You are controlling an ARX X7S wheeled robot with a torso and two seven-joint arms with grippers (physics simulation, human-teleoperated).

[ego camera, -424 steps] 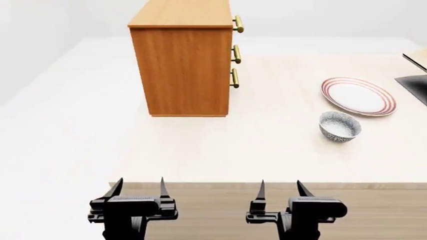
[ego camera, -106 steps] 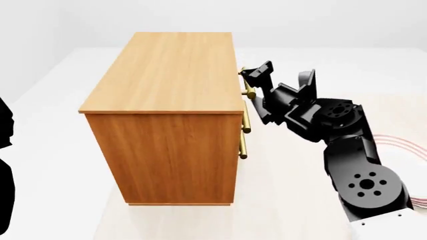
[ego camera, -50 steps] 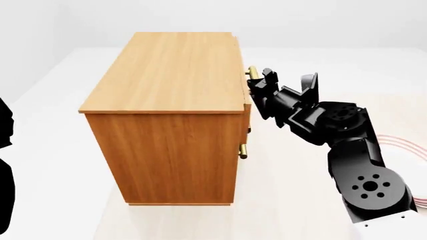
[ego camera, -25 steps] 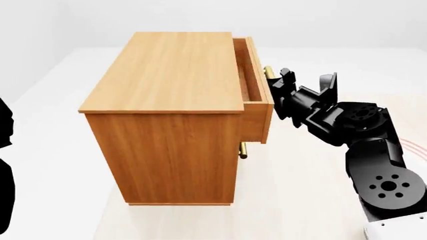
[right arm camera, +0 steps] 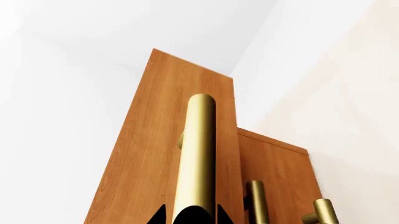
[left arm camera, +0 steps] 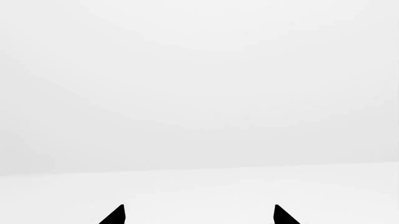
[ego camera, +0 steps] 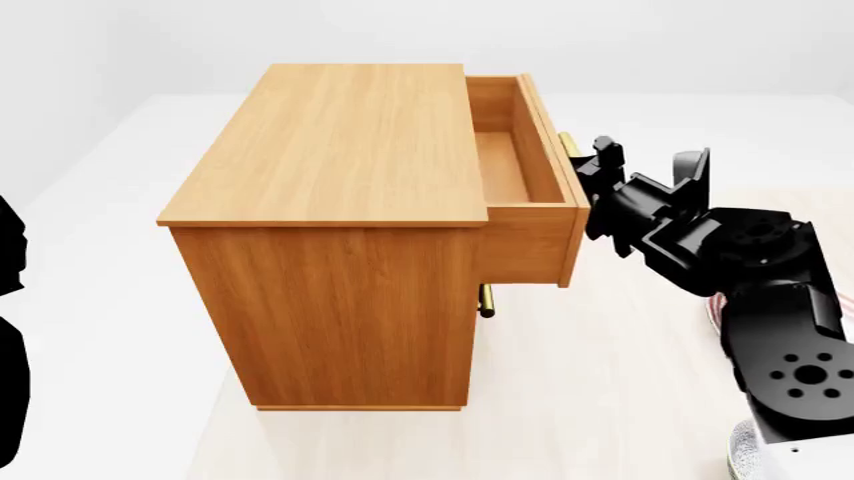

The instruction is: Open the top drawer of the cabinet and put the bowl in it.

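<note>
My left gripper (left arm camera: 198, 215) shows only two fingertips set wide apart, over blank white. My right gripper (ego camera: 597, 172) has its fingers clamped on the brass handle (right arm camera: 195, 163) of the top drawer (ego camera: 523, 190), which stands partly pulled out of the cabinet (ego camera: 340, 240). I see a speckled rim, perhaps the bowl (ego camera: 738, 459), at the table's near right edge

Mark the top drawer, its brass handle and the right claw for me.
top drawer (ego camera: 514, 170): head view, bare inside floor.
brass handle (right arm camera: 196, 154): right wrist view, middle of the bar.
right claw (ego camera: 585, 172): head view, fingertips at the drawer front.
</note>
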